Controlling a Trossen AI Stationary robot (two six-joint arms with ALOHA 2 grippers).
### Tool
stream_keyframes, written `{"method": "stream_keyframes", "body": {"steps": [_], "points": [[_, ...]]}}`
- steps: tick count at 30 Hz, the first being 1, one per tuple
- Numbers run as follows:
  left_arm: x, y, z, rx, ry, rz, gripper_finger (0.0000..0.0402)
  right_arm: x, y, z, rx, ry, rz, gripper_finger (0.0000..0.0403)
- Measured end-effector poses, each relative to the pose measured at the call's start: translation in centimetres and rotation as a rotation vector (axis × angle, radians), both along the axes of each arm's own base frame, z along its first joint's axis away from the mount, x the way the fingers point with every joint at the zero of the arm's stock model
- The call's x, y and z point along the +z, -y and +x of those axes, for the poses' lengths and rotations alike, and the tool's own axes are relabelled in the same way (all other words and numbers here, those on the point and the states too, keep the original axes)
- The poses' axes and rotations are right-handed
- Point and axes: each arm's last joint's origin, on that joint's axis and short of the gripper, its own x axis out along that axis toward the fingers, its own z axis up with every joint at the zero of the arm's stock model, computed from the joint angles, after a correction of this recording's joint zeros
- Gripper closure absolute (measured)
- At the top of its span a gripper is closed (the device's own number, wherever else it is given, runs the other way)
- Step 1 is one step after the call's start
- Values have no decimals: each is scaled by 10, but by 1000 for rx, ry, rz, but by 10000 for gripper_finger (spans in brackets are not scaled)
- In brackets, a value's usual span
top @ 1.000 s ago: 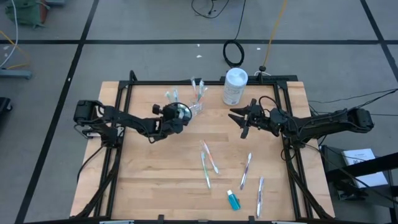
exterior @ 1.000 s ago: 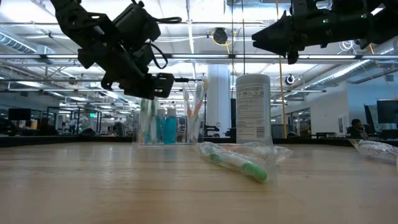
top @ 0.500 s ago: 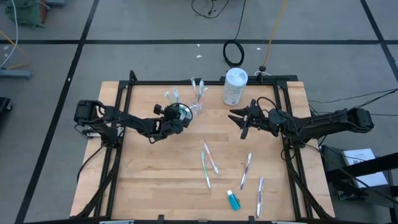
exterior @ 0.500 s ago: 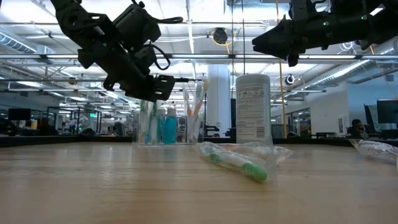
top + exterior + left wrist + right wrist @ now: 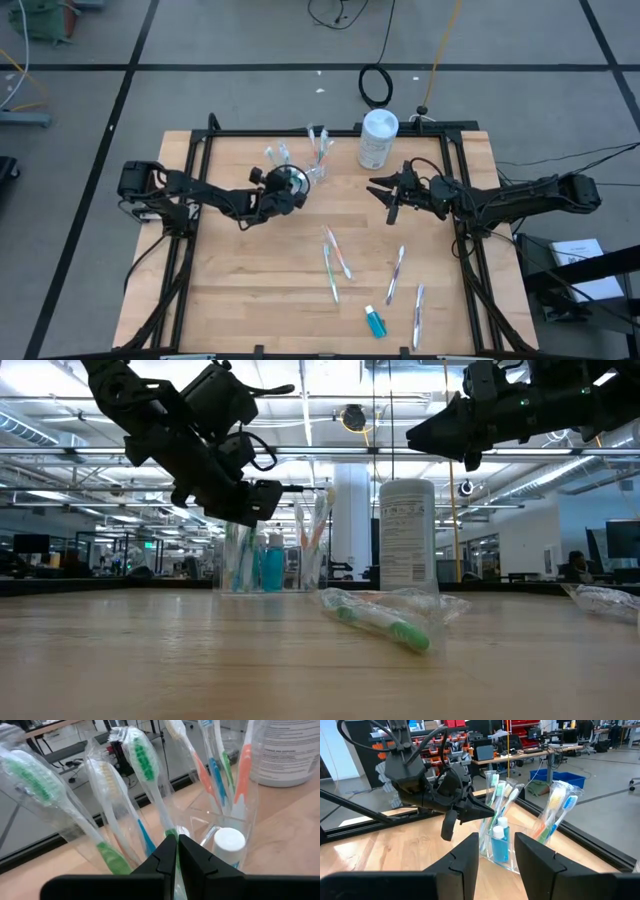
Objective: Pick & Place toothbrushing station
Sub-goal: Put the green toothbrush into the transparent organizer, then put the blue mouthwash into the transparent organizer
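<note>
Robotics lab in an open industrial hall, wooden worktop (image 5: pixel 270 270) in black frame, taped concrete floor (image 5: pixel 250 40), ceiling strip lights (image 5: pixel 300 400), parts bins (image 5: pixel 465 726), desks beyond.

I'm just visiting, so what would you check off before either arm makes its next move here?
1. Left gripper free of any brush: cannot tell; fingers nearly shut above the clear cup.
2. Cup upright: ok.
3. Right gripper open and empty: ok.
4. Loose toothbrushes on the table left to collect: not ok.
5. Blue tube put away: not ok.
6. White canister upright: ok.
</note>
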Motion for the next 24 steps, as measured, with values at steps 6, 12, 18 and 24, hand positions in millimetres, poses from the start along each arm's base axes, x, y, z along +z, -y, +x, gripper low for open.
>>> {"method": "stream_keyframes", "body": {"steps": [6, 12, 18, 24], "points": [[4, 1, 0, -22, 10, -19, 336, 0, 0, 0, 0, 0, 0, 287], [12, 2, -2, -70, 2, -21, 278, 0, 0, 0, 0, 0, 0, 287], [28, 4, -6, -87, 58, -24, 241, 1, 0, 0, 0, 6, 0, 287], [46, 19, -12, -140, 107, -19, 227, 1, 0, 0, 0, 12, 10, 287]]}}
